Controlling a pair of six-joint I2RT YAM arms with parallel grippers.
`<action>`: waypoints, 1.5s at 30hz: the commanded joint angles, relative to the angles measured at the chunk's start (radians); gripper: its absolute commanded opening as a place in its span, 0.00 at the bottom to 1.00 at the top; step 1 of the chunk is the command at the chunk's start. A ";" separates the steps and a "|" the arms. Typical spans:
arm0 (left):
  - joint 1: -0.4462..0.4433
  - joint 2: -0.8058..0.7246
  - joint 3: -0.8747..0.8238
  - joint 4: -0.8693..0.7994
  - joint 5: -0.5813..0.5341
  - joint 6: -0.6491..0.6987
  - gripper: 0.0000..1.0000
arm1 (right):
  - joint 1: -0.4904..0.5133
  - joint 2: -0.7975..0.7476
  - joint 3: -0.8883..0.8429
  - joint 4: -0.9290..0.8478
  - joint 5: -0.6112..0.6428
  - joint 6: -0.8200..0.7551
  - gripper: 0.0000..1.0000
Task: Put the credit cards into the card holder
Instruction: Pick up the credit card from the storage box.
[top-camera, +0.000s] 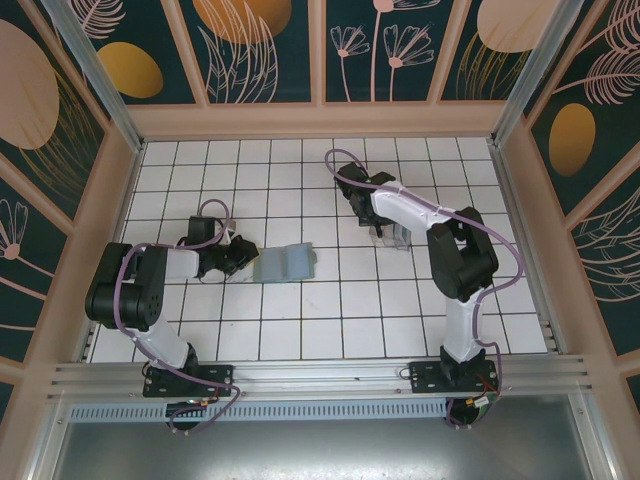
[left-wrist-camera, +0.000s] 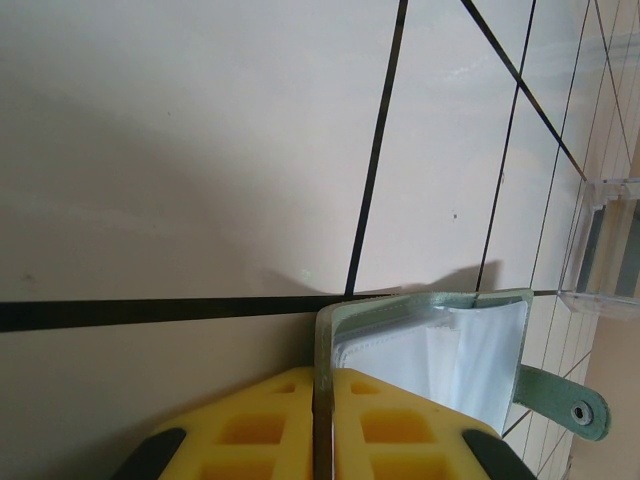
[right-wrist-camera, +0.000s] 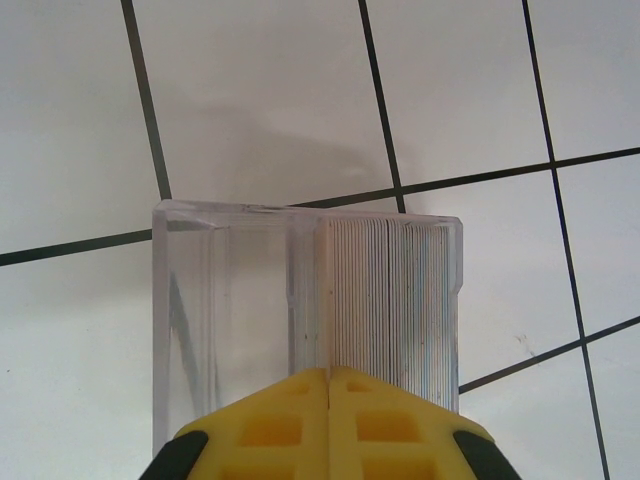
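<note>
Left gripper (top-camera: 243, 258) low over the white tiled table (top-camera: 300, 330), left of centre, reaching toward the middle. Its yellow fingers (left-wrist-camera: 250, 430) are pressed together on the near edge of the card holder (top-camera: 285, 263), a thin grey strip of that edge showing between the pads in the left wrist view. Card holder lies open and flat on the tiles just beyond the fingertips, sage-green outside, roughly mid-table in the overhead view. From the left wrist it shows a green rim around clear plastic sleeves (left-wrist-camera: 440, 350), with a green closing tab (left-wrist-camera: 565, 400) and its snap sticking out on the right. Right arm stretches forward and inward, right gripper (top-camera: 388, 228) pointing down over a clear plastic tray (top-camera: 395, 237) that stands right of centre, well apart from the card holder. In the right wrist view the credit cards (right-wrist-camera: 385, 300) stand on edge in a tight stack filling the right side of the tray, pale edges up; the left side of the tray (right-wrist-camera: 220, 300) is bare. Right fingers (right-wrist-camera: 400, 430) are closed against each other at the tray's near side, in line with the left end of the stack; cannot tell if a card is pinched between them. Same tray also seen at the far right of the left wrist view (left-wrist-camera: 605, 240)
</note>
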 joint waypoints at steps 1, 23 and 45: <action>0.001 0.001 0.015 -0.018 -0.030 0.014 0.12 | -0.005 -0.036 0.029 -0.027 -0.015 -0.015 0.04; 0.001 -0.004 0.010 0.002 -0.024 0.006 0.11 | 0.003 -0.021 0.036 -0.042 -0.007 -0.008 0.14; 0.001 0.017 0.008 0.017 -0.012 0.001 0.11 | 0.006 -0.037 0.037 -0.023 -0.034 -0.026 0.05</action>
